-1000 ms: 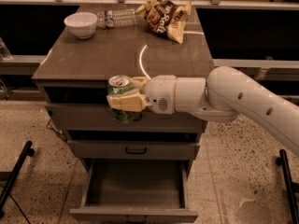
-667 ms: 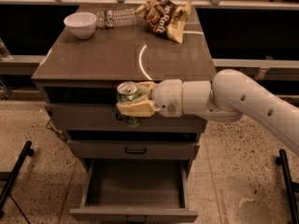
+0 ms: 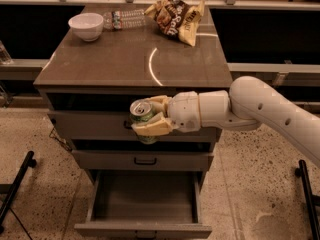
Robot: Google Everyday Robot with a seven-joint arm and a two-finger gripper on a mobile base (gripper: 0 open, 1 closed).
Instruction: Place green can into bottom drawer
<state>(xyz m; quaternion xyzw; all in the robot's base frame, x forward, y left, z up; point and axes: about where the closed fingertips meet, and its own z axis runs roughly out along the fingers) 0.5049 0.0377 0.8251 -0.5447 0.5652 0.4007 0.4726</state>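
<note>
Cabinet [image 3: 135, 59]: grey unit with three drawers, seen from the front and above; every place below is given relative to it.
Gripper [image 3: 146, 117]: in front of the cabinet's top drawer [image 3: 90, 125], at the end of the white arm [image 3: 250, 109] that reaches in from the cabinet's right side; its tan fingers [image 3: 150, 130] are clamped on the green can.
Green can [image 3: 141, 110]: held upright in the air, just in front of the top drawer's face, silver top up; it is above the pulled-out bottom drawer, not in it.
Bottom drawer [image 3: 145, 201]: lowest in the cabinet, pulled out toward the viewer, flat grey floor in view.
Middle drawer [image 3: 175, 160]: shut, between the can's height and the bottom drawer; its dark handle [image 3: 145, 161] sits below the can.
Bowl [image 3: 86, 25]: white, at the cabinet top's back left.
Bottle [image 3: 122, 19]: clear plastic, lying at the back of the cabinet top, just beside the bowl.
Snack bag [image 3: 175, 14]: crumpled, at the cabinet top's back right.
Stand leg [image 3: 17, 184]: black, on the speckled floor left of the cabinet.
</note>
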